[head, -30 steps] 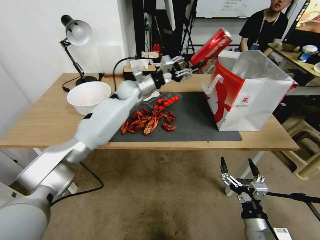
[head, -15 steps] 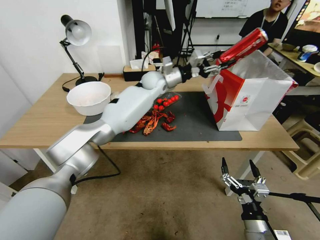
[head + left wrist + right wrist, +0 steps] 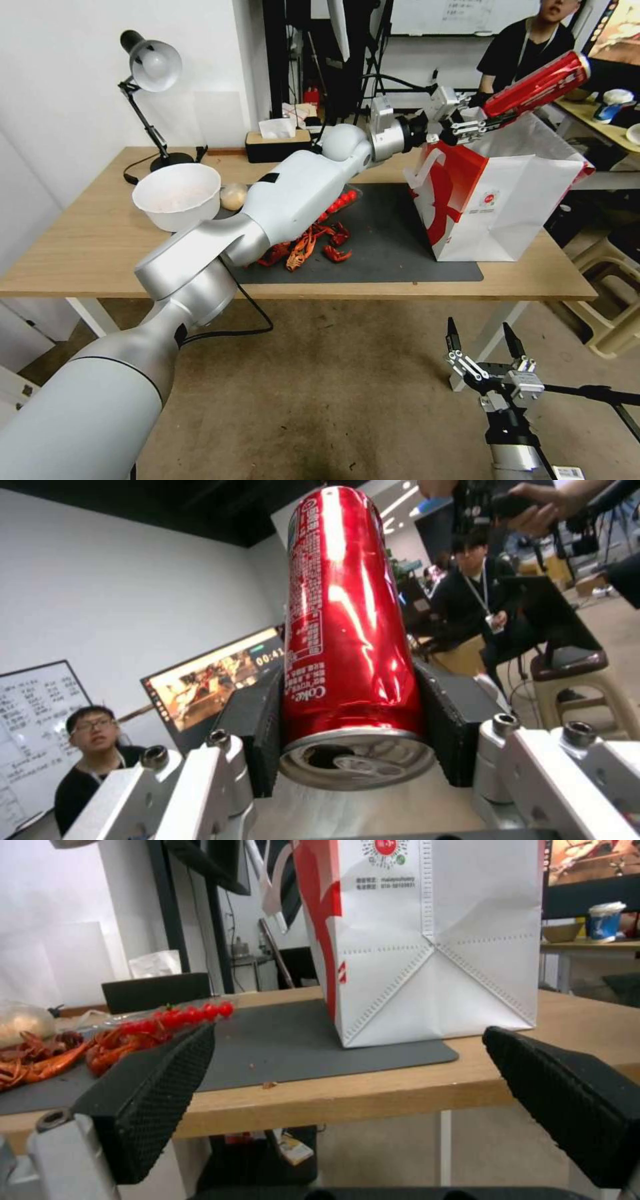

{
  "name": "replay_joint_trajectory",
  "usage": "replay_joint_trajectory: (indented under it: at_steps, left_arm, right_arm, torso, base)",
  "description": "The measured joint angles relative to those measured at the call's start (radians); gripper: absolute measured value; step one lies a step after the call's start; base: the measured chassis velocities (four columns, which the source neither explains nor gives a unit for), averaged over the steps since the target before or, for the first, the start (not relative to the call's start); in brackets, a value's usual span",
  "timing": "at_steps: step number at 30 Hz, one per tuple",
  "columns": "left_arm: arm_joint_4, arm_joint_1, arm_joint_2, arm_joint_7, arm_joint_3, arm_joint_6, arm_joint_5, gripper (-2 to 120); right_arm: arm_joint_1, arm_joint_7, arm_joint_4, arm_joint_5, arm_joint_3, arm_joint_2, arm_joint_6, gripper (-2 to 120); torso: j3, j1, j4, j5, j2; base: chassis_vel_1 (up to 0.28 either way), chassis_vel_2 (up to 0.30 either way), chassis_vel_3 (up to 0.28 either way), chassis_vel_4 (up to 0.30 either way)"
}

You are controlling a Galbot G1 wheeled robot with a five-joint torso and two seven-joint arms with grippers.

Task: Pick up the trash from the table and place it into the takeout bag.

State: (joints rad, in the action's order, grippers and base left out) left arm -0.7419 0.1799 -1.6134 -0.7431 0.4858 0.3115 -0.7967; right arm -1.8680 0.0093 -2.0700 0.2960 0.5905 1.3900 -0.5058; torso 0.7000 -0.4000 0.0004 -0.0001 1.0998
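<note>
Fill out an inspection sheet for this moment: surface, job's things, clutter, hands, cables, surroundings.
Surface: light-wood table with a dark grey mat.
Job's things: red soda can clamped tilted in the air above the open takeout bag, which stands upright on the mat's right end; small beige ball beside the white bowl.
Clutter: crayfish shells and cherry tomatoes on the mat; desk lamp; tissue box.
Hands: left hand shut on the can; right hand open, at about table-top height in front of the table.
Cables: black cable hanging below the table's front edge.
Surroundings: a seated person behind the bag.
</note>
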Motion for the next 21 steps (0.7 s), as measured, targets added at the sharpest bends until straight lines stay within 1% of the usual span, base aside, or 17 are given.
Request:
replay_joint_trajectory:
  at_steps: [1,5,6,9,10,11,13,14,15,16,18,19,20,21]
  left_arm:
    - [0.0,0.0,0.0,0.0,0.0,0.0,0.0,43]
    - [-0.005,0.0,0.001,0.007,0.012,-0.005,0.008,63]
    - [-0.005,0.0,0.001,0.007,0.012,-0.005,0.008,63]
    - [-0.01,-0.004,0.002,0.024,0.015,-0.006,0.008,77]
    - [-0.01,-0.004,0.002,0.024,0.015,-0.006,0.008,77]
    - [-0.012,-0.006,0.003,0.029,0.015,-0.007,0.007,81]
    - [-0.021,-0.013,0.003,0.042,0.012,-0.008,0.005,92]
    - [-0.021,-0.013,0.003,0.042,0.012,-0.008,0.005,92]
    - [-0.028,-0.017,0.004,0.045,0.011,-0.013,0.004,97]
    - [-0.038,-0.021,0.005,0.045,0.011,-0.023,0.005,98]
    - [-0.05,-0.025,0.01,0.049,0.011,-0.035,0.007,99]
    - [-0.071,-0.033,0.024,0.064,0.01,-0.048,0.003,99]
    - [-0.077,-0.036,0.028,0.07,0.01,-0.051,0.001,100]
    - [-0.095,-0.045,0.043,0.101,0.009,-0.06,-0.005,100]
  right_arm:
    - [0.0,0.0,0.0,0.0,0.0,0.0,0.0,100]
    - [0.0,-0.001,0.006,0.004,0.003,-0.004,-0.004,100]
    - [0.0,-0.001,0.006,0.004,0.003,-0.004,-0.004,100]
    - [0.002,-0.002,0.006,0.008,0.005,-0.006,-0.004,100]
    - [0.002,-0.002,0.006,0.008,0.005,-0.006,-0.004,100]
    - [0.002,-0.002,0.006,0.01,0.005,-0.006,-0.004,100]
    - [0.004,-0.002,0.006,0.013,0.007,-0.007,-0.003,100]
    - [0.004,-0.002,0.006,0.013,0.007,-0.007,-0.003,100]
    - [0.004,-0.002,0.006,0.014,0.007,-0.007,-0.003,100]
    - [0.004,-0.002,0.006,0.014,0.007,-0.007,-0.003,100]
    - [0.004,-0.002,0.006,0.014,0.007,-0.006,-0.003,100]
    - [0.004,-0.002,0.006,0.013,0.007,-0.006,-0.001,100]
    - [0.004,-0.002,0.007,0.013,0.006,-0.006,-0.001,100]
    - [0.005,-0.002,0.008,0.011,0.005,-0.005,0.0,100]
  torso:
    - [0.0,0.0,0.0,0.0,0.0]
    - [0.0,0.0,-0.0004,0.0,0.0]
    - [0.0,0.0,-0.0004,0.0,0.0]
    - [0.0,0.0,-0.0003,0.0,0.0]
    - [0.0,0.0,-0.0003,0.0,0.0]
    - [0.0,0.0,-0.0003,0.0,0.0]
    - [0.0,0.0,-0.0003,0.0,0.0]
    - [0.0,0.0,-0.0003,0.0,0.0]
    - [0.0,0.0,-0.0003,0.0001,0.0]
    - [0.0,0.0,-0.0004,0.0,0.0]
    - [0.0,0.0,-0.0008,0.0,0.0]
    - [0.0,0.0,-0.0007,0.0001,0.0]
    - [0.0,0.0,-0.0007,0.0001,0.0]
    - [0.0,0.0,-0.0005,0.0,0.0]
  base:
    - [0.0,0.0,0.0,0.0]
    - [0.0,0.0,0.0,0.0]
    - [0.0,0.0,0.0,0.0]
    - [0.0,0.0,0.0,0.0]
    - [0.0,0.0,0.0,0.0]
    - [0.0,0.0,0.0,0.0]
    - [0.0,0.0,0.0,0.0]
    - [0.0,0.0,0.0,0.0]
    - [0.0,0.0,0.0,0.0]
    - [0.0,0.0,0.0,0.0]
    - [0.0,0.0,0.0,0.0]
    - [0.0,0.0,0.0,0.0]
    - [0.0,0.0,0.0,0.0]
    - [0.0,0.0,0.0,0.0]
